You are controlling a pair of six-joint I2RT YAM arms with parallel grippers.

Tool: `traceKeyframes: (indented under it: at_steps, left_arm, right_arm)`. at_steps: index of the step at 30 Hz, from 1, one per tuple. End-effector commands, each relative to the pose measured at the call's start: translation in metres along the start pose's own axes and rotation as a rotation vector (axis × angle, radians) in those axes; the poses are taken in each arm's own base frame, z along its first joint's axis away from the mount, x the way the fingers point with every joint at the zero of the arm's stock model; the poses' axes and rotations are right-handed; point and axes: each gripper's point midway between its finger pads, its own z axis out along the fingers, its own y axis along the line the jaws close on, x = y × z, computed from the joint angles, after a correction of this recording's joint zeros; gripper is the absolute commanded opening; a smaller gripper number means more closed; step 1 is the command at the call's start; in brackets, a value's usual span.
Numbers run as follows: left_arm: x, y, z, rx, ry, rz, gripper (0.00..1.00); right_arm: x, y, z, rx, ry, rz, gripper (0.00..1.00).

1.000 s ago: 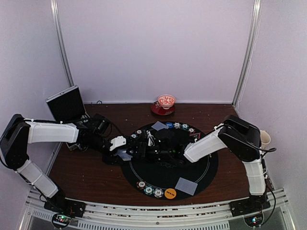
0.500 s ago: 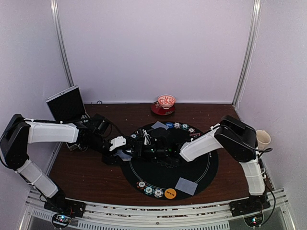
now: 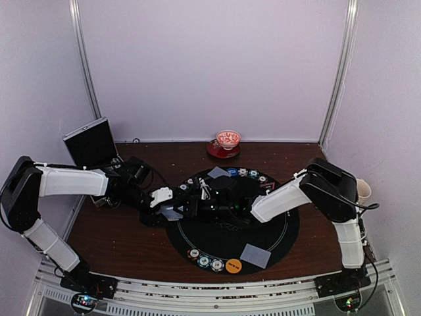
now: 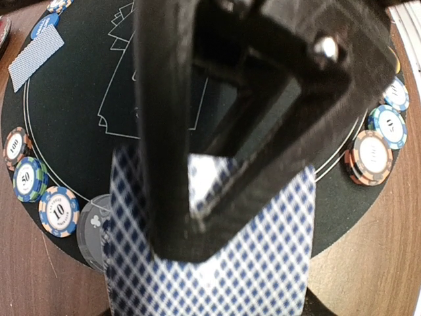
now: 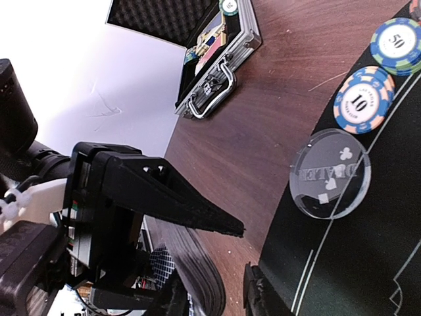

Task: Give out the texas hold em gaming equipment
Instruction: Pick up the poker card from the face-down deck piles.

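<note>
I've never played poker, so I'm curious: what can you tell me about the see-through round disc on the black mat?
The disc is thick, clear, plastic-looking, printed DEALER with small card-suit symbols. It lies flat at the edge of the black mat, across its white line, beside a blue-and-orange 10 chip. Nothing grips it.

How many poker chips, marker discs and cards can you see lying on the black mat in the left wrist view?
Poker chips: 7, one cut off at the top edge
Marker discs: 2, one blue, one clear
Cards: 1
Total: 10
Left out: the held cards in the left gripper.
</note>
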Motion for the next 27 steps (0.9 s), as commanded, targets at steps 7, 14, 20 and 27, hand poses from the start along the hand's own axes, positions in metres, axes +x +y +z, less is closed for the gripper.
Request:
traceKeyframes:
  at_steps: [7,14,20,27]
  left_arm:
    - [-0.009,0.000,-0.002,0.013,-0.039,0.023,0.57]
    - [-0.008,0.000,-0.001,0.014,-0.036,0.021,0.57]
    - [-0.008,0.000,-0.001,0.010,-0.035,0.022,0.57]
    - [-0.006,0.002,-0.002,-0.006,-0.030,0.025,0.57]
  right_arm:
    - [-0.015,-0.008,-0.022,0.066,-0.058,-0.005,0.19]
    - [-0.011,0.008,-0.037,0.050,-0.055,-0.033,0.11]
    - [-0.006,0.022,-0.041,-0.043,-0.035,-0.014,0.00]
    - [-0.015,0.023,-0.062,-0.119,-0.060,0.039,0.00]
